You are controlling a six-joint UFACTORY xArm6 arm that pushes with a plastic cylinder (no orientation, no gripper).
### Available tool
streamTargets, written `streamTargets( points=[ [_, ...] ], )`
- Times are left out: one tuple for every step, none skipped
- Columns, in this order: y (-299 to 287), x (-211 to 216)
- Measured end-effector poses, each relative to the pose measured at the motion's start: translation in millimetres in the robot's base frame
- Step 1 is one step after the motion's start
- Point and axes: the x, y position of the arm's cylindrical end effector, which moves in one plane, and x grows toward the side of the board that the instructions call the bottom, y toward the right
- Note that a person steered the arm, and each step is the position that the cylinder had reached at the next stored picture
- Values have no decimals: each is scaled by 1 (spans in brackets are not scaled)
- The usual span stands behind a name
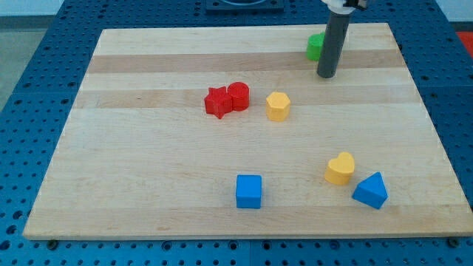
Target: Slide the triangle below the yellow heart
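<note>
The blue triangle lies near the view's bottom right, just off the lower right side of the yellow heart. My tip rests on the board near the view's top right, far above both blocks. It stands just right of and below a green block, which the rod partly hides.
A red star and a red cylinder touch each other left of centre. A yellow hexagon sits right of them. A blue cube lies at the bottom centre. The wooden board rests on a blue perforated table.
</note>
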Motion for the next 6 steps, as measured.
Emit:
streamTargets(
  points=[
    [0, 4],
    [50, 55],
    [69, 112],
    [68, 150],
    [68, 172],
    [74, 218]
  ],
)
